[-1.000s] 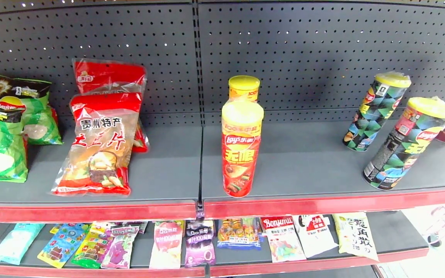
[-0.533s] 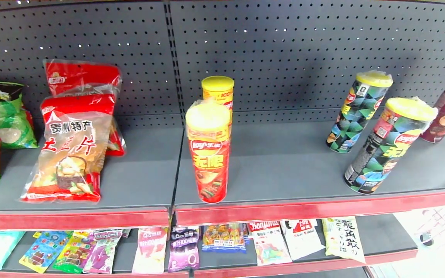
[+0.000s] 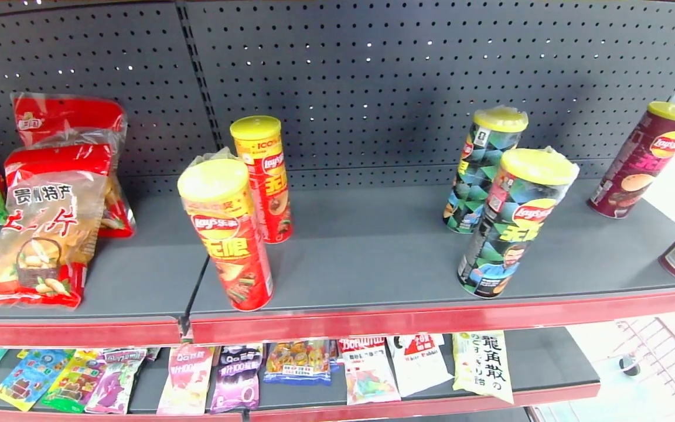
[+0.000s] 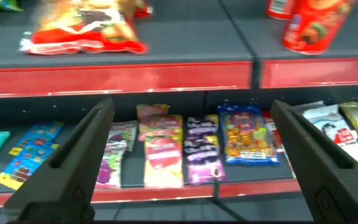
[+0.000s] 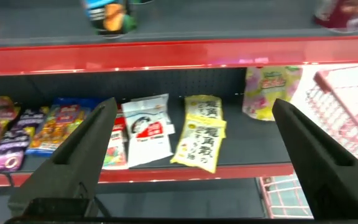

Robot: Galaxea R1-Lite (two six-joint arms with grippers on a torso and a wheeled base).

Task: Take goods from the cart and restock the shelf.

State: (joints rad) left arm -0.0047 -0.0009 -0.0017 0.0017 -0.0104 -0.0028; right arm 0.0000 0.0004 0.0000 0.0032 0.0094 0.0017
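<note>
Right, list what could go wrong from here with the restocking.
1. The tall red chip canister with the yellow lid stands at the shelf's red front lip; a brushing arm could tip it off.
2. The open right gripper sits near the pink wire cart; swinging towards it might snag the mesh.

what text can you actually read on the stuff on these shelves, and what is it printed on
"贵州特产": front red-and-clear plastic snack bag
"无限": front red cardboard chip tube with yellow lid
"无限": front teal patterned chip tube
Small foil sachets on the lower shelf: "龍角散" on one at the right, some other print too small to read.
</note>
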